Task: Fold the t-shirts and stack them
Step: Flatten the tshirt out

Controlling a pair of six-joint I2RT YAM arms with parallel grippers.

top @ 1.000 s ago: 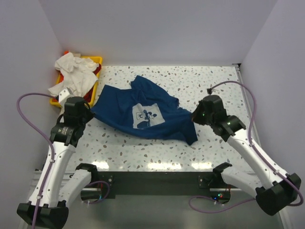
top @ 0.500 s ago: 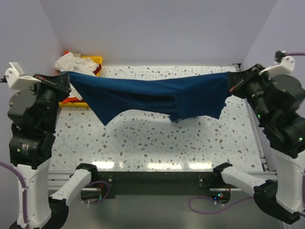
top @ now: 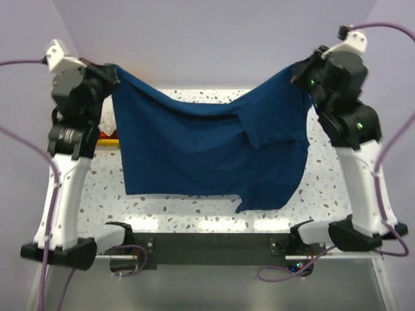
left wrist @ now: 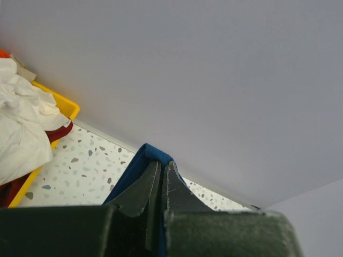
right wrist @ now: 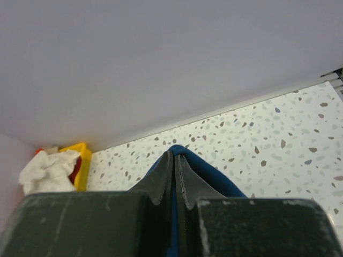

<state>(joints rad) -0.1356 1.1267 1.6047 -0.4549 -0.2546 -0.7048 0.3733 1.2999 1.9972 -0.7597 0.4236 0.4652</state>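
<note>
Speckled table (top: 104, 188), pale lilac walls. Navy t-shirt (top: 201, 149) is up in the air, long axis left-right, hanging like a curtain with its top edge sagging mid-span. Can't tell if the lower edge touches the table. Left gripper (top: 112, 72) is pinched tight on one top corner, right gripper (top: 299, 74) on the other. White t-shirt (left wrist: 21, 134) and red t-shirt (left wrist: 60, 132) are heaped in the yellow tray (left wrist: 65, 107) at far left.

The left arm (top: 65, 194) and right arm (top: 363, 188) are both wearing glossy white shells between chunky black joint housings, over black base blocks (top: 59, 251). Purple cables (top: 389, 26) are running off them. A green light (top: 313, 82) is glowing on the right arm. The left end effector (left wrist: 162, 163) and right end effector (right wrist: 174, 155) are showing dark, scuffed, tapered fingers.
</note>
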